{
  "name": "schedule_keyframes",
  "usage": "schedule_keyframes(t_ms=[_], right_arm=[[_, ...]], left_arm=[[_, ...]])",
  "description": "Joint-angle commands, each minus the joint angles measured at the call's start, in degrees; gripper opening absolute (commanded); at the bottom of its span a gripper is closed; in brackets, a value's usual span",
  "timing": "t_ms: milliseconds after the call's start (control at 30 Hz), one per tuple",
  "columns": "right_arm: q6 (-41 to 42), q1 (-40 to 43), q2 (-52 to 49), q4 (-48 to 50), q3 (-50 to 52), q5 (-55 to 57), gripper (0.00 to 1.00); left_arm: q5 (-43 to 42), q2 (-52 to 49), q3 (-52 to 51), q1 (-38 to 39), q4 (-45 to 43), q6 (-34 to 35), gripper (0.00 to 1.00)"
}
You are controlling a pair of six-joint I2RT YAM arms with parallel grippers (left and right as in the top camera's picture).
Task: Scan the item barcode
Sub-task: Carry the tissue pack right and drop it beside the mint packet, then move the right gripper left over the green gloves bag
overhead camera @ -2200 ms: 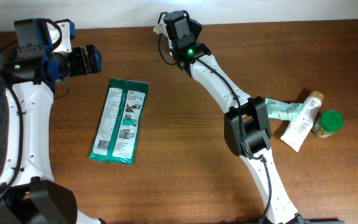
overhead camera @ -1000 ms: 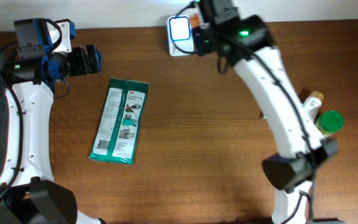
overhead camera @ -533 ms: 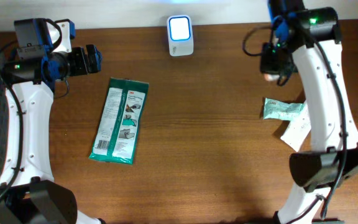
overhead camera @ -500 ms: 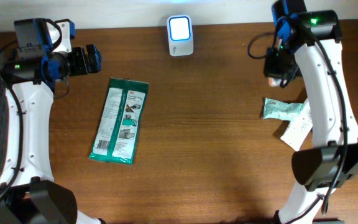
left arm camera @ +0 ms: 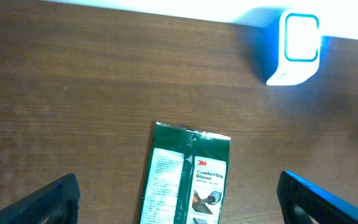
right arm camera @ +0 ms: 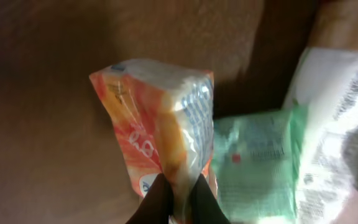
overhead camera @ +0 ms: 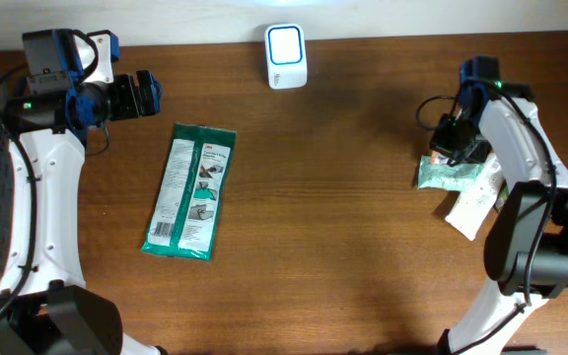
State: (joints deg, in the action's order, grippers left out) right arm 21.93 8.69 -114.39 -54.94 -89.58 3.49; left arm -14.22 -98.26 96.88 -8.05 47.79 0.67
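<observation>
Overhead — scanner [overhead camera: 286,57] at the far table [overhead camera: 363,247] edge, glove packet [overhead camera: 190,190] well apart.

Orange packet [right arm camera: 157,124] pinched at edge; scanner [overhead camera: 286,57] glowing blue.

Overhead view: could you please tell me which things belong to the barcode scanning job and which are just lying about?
In the job: scanner, orange packet, right gripper shut on it.
Lying about, as far as I can judge: green glove packet, pale green packet, white tube. The open left gripper holds nothing.
</observation>
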Motion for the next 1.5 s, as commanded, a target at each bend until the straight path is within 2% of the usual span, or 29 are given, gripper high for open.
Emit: schedule_keyframes(t_ms=[0,33,167,200,367,633,800,1033,1233,1467], right_arm=[[5.7,2.2,0.2,3.5,3.4,-2.0,0.04],[5.8,2.7,0.2,4.4,3.8,-2.5,0.05],[5.7,3.5,0.2,4.8,4.1,-3.1,0.24],[4.6,3.5,0.2,4.6,4.1,-3.1,0.32],[0.5,3.5,0.2,1.0,1.4,-5.1,0.35],[-5.1,0.7,0.5,-14.6,-14.9,-9.6,0.40],[-8.4,-3.3,0.5,-18.0,-20.4,-15.9,0.42],[-8.4,-12.2,0.5,-14.5,-20.7,-23.5,0.46],[-8.4,-24.9,0.1,-4.1,-20.5,-23.8,0.47],[-8.0,-37.0,-5.5,8.5,-20.5,-22.4,0.46]], left_arm=[[-0.6,0.6,0.9,0.0,-0.1,-0.2,0.99],[-0.6,0.6,0.9,0.0,-0.1,-0.2,0.99],[-0.6,0.6,0.9,0.0,-0.1,-0.2,0.99],[-0.6,0.6,0.9,0.0,-0.1,-0.2,0.99],[-0.6,0.6,0.9,0.0,-0.1,-0.2,0.99],[-0.6,0.6,0.9,0.0,-0.1,-0.2,0.99],[-0.6,0.6,0.9,0.0,-0.1,-0.2,0.99],[-0.6,0.6,0.9,0.0,-0.1,-0.2,0.99],[-0.6,0.6,0.9,0.0,-0.1,-0.2,0.99],[-0.6,0.6,0.9,0.0,-0.1,-0.2,0.99]])
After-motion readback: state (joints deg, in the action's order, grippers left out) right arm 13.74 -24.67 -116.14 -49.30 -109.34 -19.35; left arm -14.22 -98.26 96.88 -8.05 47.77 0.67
